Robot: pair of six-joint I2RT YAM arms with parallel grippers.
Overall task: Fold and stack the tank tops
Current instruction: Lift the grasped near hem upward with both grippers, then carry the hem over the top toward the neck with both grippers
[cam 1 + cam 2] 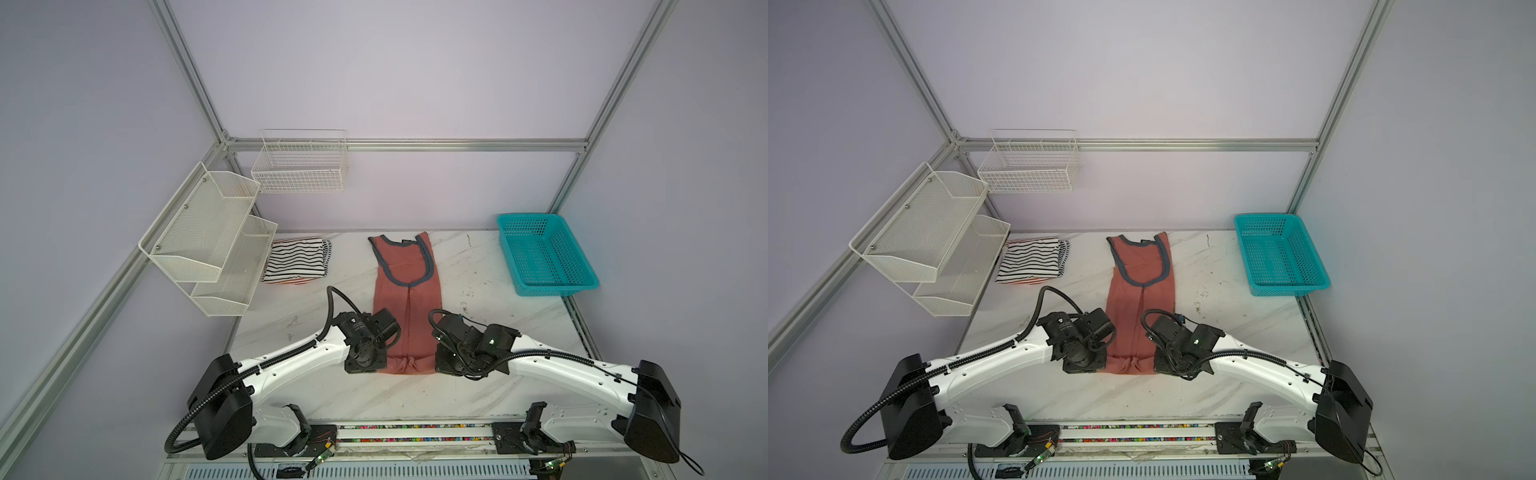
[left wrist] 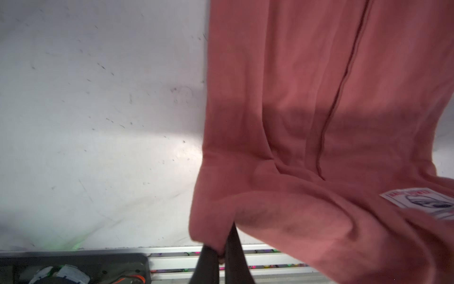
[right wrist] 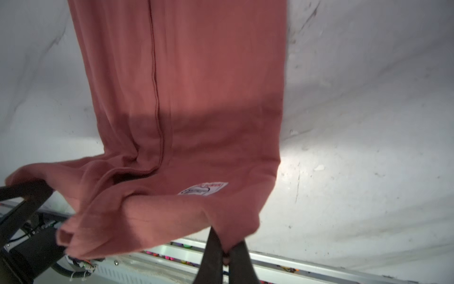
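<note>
A salmon-red tank top (image 1: 406,299) (image 1: 1140,303) with grey-blue trim lies lengthwise mid-table, folded narrow, its neck towards the back. My left gripper (image 2: 222,248) is shut on the hem's left corner, and my right gripper (image 3: 227,248) is shut on the hem's right corner. The hem is lifted slightly off the table, and a white printed emblem (image 3: 203,189) shows near it. In both top views the wrists (image 1: 365,345) (image 1: 461,349) cover the fingers. A folded stack of striped tank tops (image 1: 297,262) (image 1: 1034,262), white with black stripes on top and a red-striped edge beneath, sits at the back left.
A turquoise perforated basket (image 1: 544,253) (image 1: 1280,253) stands at the back right. White mesh shelves (image 1: 212,237) overhang the table's left side, and a white wire basket (image 1: 300,166) hangs on the back wall. A rail (image 1: 415,432) runs along the table's front edge.
</note>
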